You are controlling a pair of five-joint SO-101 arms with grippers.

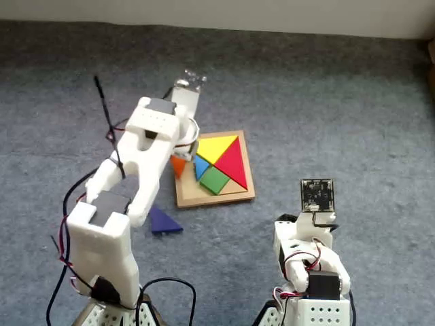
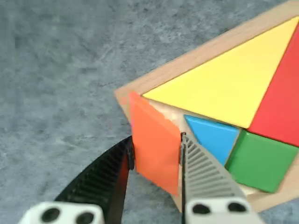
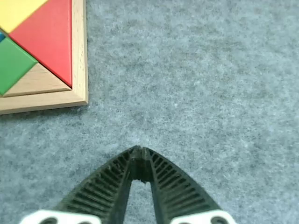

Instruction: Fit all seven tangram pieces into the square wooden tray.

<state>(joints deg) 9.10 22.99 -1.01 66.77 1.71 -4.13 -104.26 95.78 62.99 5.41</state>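
Note:
The square wooden tray (image 1: 182, 197) lies mid-table and holds a yellow triangle (image 1: 215, 147), a red triangle (image 1: 233, 165), a blue piece (image 1: 201, 167) and a green square (image 1: 215, 180). My left gripper (image 2: 155, 150) is shut on an orange piece (image 2: 155, 148), held over the tray's left rim (image 2: 122, 98) beside the blue piece (image 2: 213, 135). The orange piece (image 1: 178, 165) peeks out under the left arm. A dark purple triangle (image 1: 164, 222) lies on the carpet left of the tray. My right gripper (image 3: 139, 164) is shut and empty above bare carpet, short of the tray's corner (image 3: 79, 97).
Grey carpet covers the table. Bare wood (image 1: 234, 185) shows in the tray's near right part, below the red triangle. Open carpet stretches right of the tray and at the back. The right arm's base (image 1: 311, 272) stands at the front right.

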